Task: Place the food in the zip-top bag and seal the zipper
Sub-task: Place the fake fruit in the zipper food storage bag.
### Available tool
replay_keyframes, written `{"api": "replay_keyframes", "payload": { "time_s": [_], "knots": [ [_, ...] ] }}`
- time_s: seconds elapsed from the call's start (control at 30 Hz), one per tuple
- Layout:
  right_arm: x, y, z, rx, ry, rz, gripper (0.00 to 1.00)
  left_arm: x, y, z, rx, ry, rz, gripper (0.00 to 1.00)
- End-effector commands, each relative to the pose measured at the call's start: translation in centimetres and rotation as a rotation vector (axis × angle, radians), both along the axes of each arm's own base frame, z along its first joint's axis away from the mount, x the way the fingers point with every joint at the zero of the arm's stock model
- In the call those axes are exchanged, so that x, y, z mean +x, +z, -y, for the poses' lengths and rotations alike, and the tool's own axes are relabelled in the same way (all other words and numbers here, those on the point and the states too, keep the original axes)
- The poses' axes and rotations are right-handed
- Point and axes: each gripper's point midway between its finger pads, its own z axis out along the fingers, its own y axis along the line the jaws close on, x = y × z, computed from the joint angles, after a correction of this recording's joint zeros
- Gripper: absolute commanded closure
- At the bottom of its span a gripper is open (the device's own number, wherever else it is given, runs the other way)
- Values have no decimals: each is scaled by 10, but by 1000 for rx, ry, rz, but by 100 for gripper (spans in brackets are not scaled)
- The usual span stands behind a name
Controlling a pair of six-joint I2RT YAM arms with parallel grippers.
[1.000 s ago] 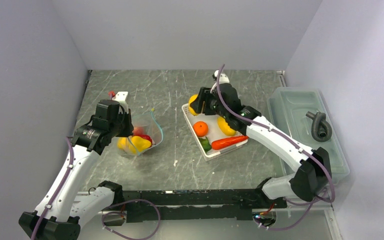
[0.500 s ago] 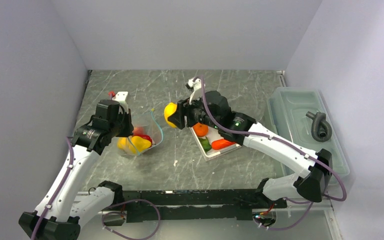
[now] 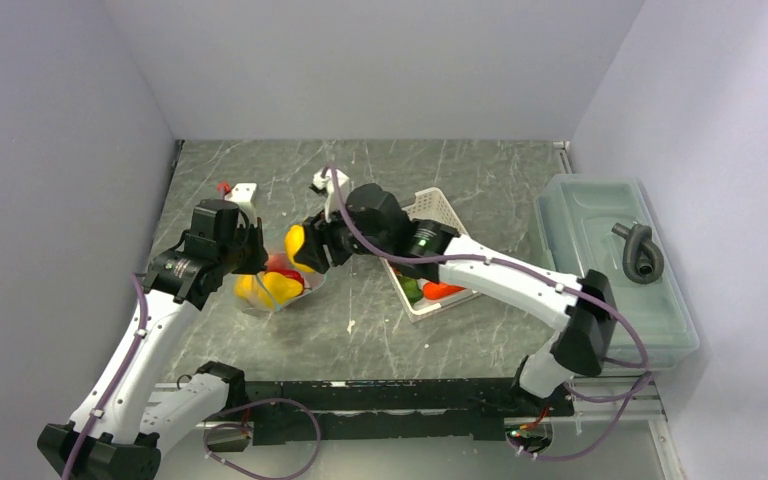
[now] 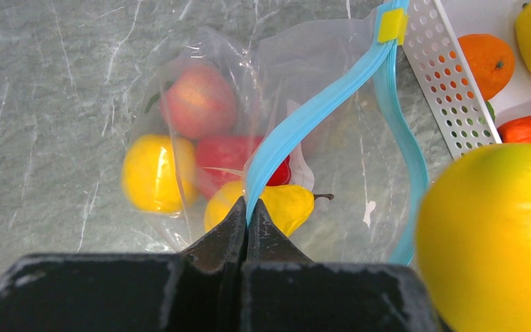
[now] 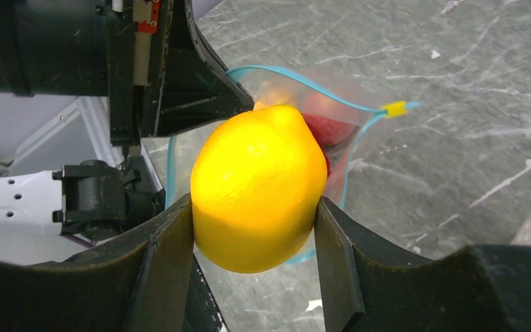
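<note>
Two grippers meet at the zip-top bag point(image 4: 180, 90) on the table point(image 4: 55, 83). The right gripper point(image 5: 254, 214) clamps the lemon point(image 5: 256, 173) between its fingers, at the bag's open mouth. The left gripper point(image 4: 247, 211), jaws pressed together, pinches the teal zipper point(image 4: 318, 111). The bag contains a red pepper point(image 4: 231, 155), a pinkish fruit point(image 4: 197, 100) and two yellow pieces point(image 4: 151, 173). The white basket point(image 4: 449, 76) holds an orange point(image 4: 485, 57) and a carrot point(image 4: 529, 128).
</note>
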Motion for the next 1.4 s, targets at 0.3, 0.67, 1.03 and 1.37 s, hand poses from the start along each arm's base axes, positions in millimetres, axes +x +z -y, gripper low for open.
{"api": "replay_keyframes", "payload": {
  "time_s": [0.3, 0.67, 1.03, 1.37],
  "knots": [
    [31, -30, -44, -105, -50, -22, 80, 4, 5, 5, -10, -34, 35, 100],
    [59, -54, -56, -200, -159, -45, 41, 3, 6, 6, -16, -39, 36, 100],
    [55, -33, -48, -144, -174, -34, 8, 3, 5, 6, -15, -40, 33, 100],
    [41, 2, -22, -70, -201, -17, 9, 3, 5, 6, -15, -39, 33, 100]
  ]
}}
